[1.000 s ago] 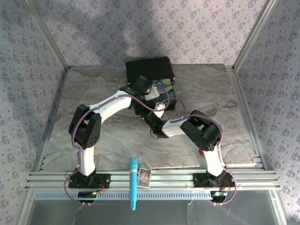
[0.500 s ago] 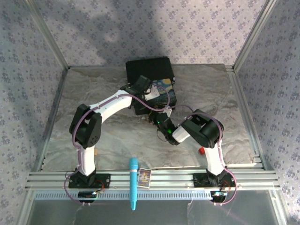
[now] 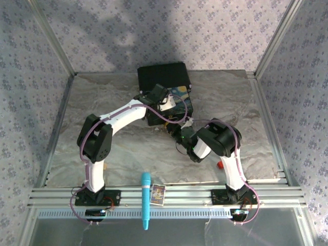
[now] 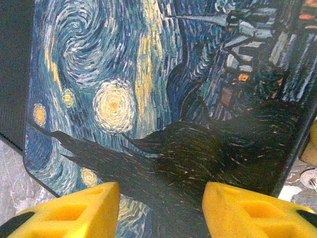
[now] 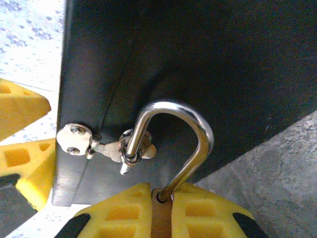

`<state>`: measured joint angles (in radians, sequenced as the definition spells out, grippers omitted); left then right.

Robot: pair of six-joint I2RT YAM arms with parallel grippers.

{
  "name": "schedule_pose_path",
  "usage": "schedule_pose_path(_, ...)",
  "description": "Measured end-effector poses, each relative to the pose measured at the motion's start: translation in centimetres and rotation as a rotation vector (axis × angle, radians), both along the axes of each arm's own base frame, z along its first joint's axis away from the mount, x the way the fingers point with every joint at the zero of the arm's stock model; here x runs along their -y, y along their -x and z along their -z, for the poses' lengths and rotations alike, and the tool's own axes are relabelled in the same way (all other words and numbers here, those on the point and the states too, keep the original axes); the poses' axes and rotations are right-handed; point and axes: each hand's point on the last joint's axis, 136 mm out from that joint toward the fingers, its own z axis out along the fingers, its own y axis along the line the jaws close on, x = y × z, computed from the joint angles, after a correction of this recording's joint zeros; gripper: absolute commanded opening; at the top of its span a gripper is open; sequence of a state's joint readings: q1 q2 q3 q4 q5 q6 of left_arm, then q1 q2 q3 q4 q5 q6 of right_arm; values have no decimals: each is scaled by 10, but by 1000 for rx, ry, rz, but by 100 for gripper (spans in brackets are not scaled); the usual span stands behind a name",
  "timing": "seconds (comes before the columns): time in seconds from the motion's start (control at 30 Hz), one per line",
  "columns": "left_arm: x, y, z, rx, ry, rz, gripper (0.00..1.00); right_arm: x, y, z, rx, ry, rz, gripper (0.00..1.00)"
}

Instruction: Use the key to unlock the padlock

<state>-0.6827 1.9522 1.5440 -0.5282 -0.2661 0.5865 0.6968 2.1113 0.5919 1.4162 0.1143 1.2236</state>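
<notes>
At the dark front wall of the box with the swirling blue-and-yellow night-sky painting on its lid [image 5: 198, 49], the right arm's yellow fingers [image 5: 144, 199] are pressed together on the brass body of the small padlock [image 5: 171, 105], a strip of which shows between them. The padlock's silver U-shaped shackle rises from the pinch and passes through the small silver hasp loop [image 5: 125, 148] screwed to that wall near the box's corner. Just past that corner, the left arm's yellow fingers [image 5: 22, 106] are in sight.

In the left wrist view those left fingers [image 4: 94, 198] are spread wide, one to each side, low over the painted lid [image 4: 124, 99]; I cannot tell whether they touch it.

From above, both arms bend inward to the box [image 3: 182, 95], which sits on the grey marbled surface [image 3: 102, 102] towards its far side. Well nearer than the box lie a teal cylinder [image 3: 146, 200], a small printed card [image 3: 158, 193] beside it, and a small red block [image 3: 219, 165].
</notes>
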Motion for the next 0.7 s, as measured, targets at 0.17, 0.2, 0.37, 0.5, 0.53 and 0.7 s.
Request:
schedule_pose_path(0.17, 1, 1, 0, 6, -11, 6, 51, 3, -3, -2, -16, -70, 9, 0)
schedule_pose_path(0.2, 0, 0, 0, 7, -13, 6, 51, 3, -3, -2, -19, -81, 8, 0)
schedule_pose_path(0.37, 0, 0, 0, 12, -18, 10, 51, 6, -4, -2, -33, -105, 12, 0)
schedule_pose_path(0.5, 0, 0, 0, 14, -20, 9, 51, 10, -5, -2, -40, -103, 19, 0)
schedule_pose_path(0.53, 0, 0, 0, 14, -20, 9, 51, 12, -6, -1, -43, -100, 25, 0)
schedule_pose_path(0.7, 0, 0, 1, 15, -20, 9, 51, 34, -15, 0, -43, -96, 81, 0)
